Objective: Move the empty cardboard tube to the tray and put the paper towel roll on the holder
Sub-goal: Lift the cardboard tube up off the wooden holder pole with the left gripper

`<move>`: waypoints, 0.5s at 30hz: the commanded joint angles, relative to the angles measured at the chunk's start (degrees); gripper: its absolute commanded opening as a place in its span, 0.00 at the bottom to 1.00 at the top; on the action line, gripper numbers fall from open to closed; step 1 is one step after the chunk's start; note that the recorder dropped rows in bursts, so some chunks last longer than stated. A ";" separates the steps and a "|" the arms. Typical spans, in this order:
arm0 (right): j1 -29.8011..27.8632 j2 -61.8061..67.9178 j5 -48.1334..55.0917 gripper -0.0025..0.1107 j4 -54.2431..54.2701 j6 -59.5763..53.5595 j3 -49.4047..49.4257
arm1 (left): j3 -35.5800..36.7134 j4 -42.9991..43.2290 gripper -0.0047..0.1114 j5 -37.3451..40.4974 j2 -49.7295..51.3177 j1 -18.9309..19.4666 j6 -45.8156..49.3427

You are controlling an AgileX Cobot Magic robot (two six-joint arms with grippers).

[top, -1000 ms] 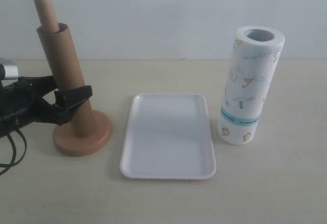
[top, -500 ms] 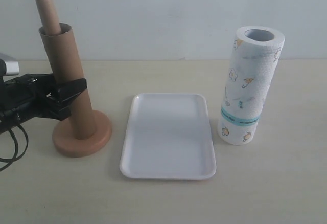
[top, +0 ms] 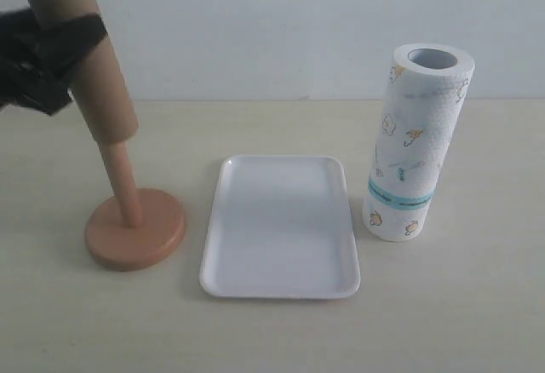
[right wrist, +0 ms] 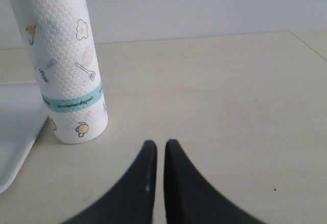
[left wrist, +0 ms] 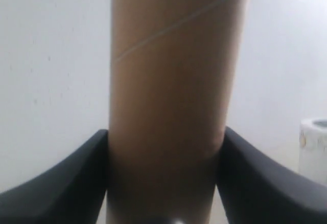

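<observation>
The left hand [top: 72, 37] is clamped about half-open around the empty cardboard tube [top: 100, 92], one finger on each side of it, holding it high above the bench [top: 460, 305]. The tube's lower end is around the middle of the holder [top: 134, 235] post, so I judge it is not free yet. The pull should follow the line of the post, since both lean the same way from where I stand (any sideways drag could tip the base). Only once the lower end clears the post's top should the tube swing across to the tray [top: 281, 228], which lies in the middle of the bench, just beside the holder, and go down lengthwise. The paper towel roll [top: 415, 143] stands upright at the tray's right side. The right hand [right wrist: 160, 147] waits near it, closed and empty.
</observation>
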 commanded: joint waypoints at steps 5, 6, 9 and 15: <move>-0.13 -0.27 -0.71 0.07 -0.39 0.00 -0.05 | -10.62 2.41 0.08 9.76 -20.42 -0.36 -13.66; -0.13 -0.27 -0.71 0.07 -0.39 0.00 -0.05 | -11.94 3.29 0.08 11.16 -22.02 -0.36 -14.37; -0.13 -0.27 -0.71 0.07 -0.39 0.00 -0.05 | -15.25 5.20 0.08 16.07 -26.43 -0.36 -19.14; -0.13 -0.27 -0.71 0.07 -0.39 0.00 -0.05 | -22.26 19.75 0.08 27.60 -30.67 -0.36 -48.27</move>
